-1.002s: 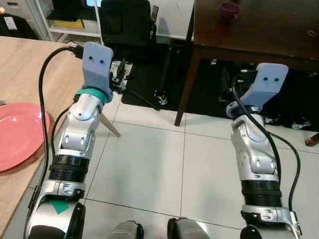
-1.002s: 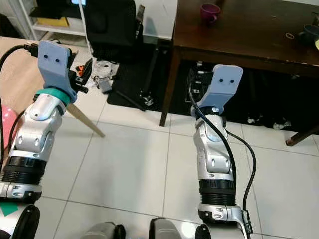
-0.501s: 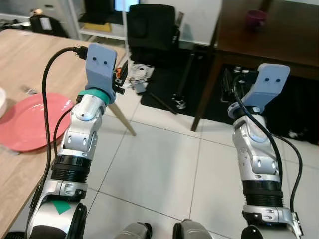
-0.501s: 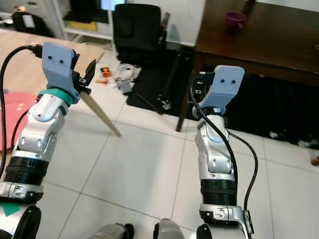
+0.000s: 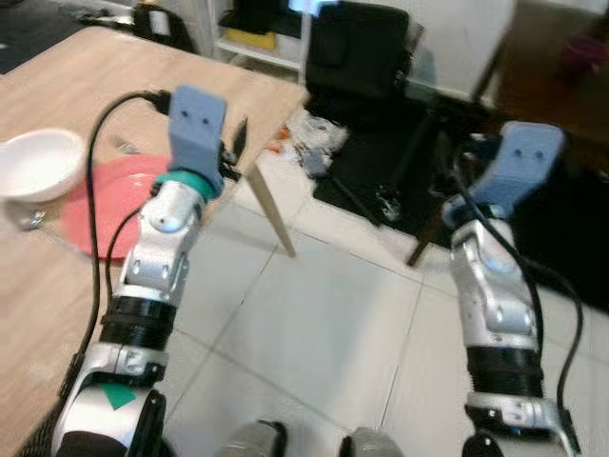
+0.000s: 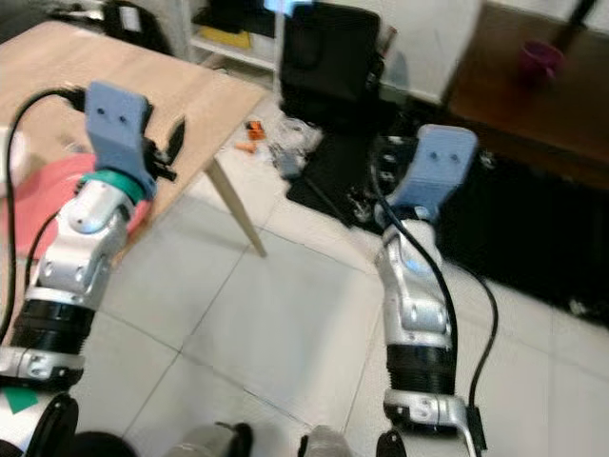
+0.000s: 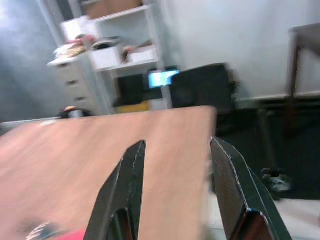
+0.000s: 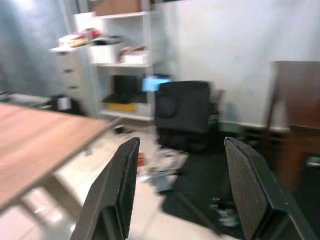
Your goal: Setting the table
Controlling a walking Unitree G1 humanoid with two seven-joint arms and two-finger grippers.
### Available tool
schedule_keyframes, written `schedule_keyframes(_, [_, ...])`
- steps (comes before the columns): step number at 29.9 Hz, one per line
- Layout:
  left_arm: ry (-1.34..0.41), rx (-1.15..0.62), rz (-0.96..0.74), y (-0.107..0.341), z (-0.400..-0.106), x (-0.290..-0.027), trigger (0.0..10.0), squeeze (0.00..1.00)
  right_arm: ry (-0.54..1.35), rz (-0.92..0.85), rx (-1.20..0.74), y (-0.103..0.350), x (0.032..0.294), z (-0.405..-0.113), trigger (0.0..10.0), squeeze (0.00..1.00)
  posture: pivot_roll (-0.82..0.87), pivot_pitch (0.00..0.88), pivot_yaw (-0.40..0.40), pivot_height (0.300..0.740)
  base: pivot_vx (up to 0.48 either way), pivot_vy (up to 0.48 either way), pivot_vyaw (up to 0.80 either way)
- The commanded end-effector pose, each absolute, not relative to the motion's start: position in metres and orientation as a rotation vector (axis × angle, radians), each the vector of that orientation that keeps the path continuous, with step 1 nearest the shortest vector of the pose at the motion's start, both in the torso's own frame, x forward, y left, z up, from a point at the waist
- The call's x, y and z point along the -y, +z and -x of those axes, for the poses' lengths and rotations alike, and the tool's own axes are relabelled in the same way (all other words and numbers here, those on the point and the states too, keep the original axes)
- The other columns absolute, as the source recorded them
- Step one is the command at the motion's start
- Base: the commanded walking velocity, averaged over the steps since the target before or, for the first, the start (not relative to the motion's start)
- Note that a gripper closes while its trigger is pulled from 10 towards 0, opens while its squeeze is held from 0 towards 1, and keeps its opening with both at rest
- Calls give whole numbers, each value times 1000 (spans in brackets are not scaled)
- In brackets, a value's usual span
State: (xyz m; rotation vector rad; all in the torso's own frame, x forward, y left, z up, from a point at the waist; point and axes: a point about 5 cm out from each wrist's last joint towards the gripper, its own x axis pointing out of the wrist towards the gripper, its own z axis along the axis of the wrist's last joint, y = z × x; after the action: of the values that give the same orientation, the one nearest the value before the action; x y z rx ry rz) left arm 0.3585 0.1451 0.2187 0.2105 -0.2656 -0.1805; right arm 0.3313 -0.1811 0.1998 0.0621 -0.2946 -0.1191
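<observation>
The left end effector is raised in front of the robot with its two black fingers spread wide and nothing between them; it points across the light wooden surface toward the white shelving at the back wall. The right end effector is held up at about the same height, its fingers just as wide apart and empty, aimed at the black office chair and the clutter on the floor near it.

Compared with a second ago the whole view has swung toward the robot's left, and the head pictures are somewhat blurred. Much more of the wooden surface is now in sight, where before there was just its edge and a slice of the pink plate. The plate now shows nearly whole on the surface, partly behind the left arm. A white bowl has come into view just beside the plate, on the side farther from the robot's arm; I cannot tell whether the two touch. Something small and metallic lies by the bowl, too blurred to name.

The dark table with the purple cup has slid off toward the upper right. Both arms keep the same raised pose relative to the body as in the earlier pictures.
</observation>
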Motion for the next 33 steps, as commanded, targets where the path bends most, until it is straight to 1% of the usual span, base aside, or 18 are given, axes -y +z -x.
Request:
schedule_keyframes(1, [-169,229,-215,211,-359,-148,10000,0,-118,-64,288,198,180,-332,10000,0,6,0,69,740,0,0,794])
schedule_keyframes(7, [-167,225,-219,211,-360,-149,10000,0,-127,-62,286,198,181,-332,10000,0,6,0,71,740,0,0,790])
schedule_keyframes(18, [-167,189,-255,207,-363,-150,10000,0,-152,-69,280,197,184,-332,10000,0,3,0,75,740,0,0,0])
schedule_keyframes(23, [-178,111,-379,200,-370,-159,10000,0,-152,-68,279,196,183,-331,10000,0,2,0,77,740,0,0,0])
schedule_keyframes(29, [-167,122,-413,204,-373,-160,10000,0,-151,-69,279,196,183,-331,10000,0,2,0,78,740,0,0,0])
schedule_keyframes(33, [-154,127,-403,205,-374,-159,10000,0,-148,-68,279,196,182,-331,10000,0,-3,0,78,740,0,-357,0])
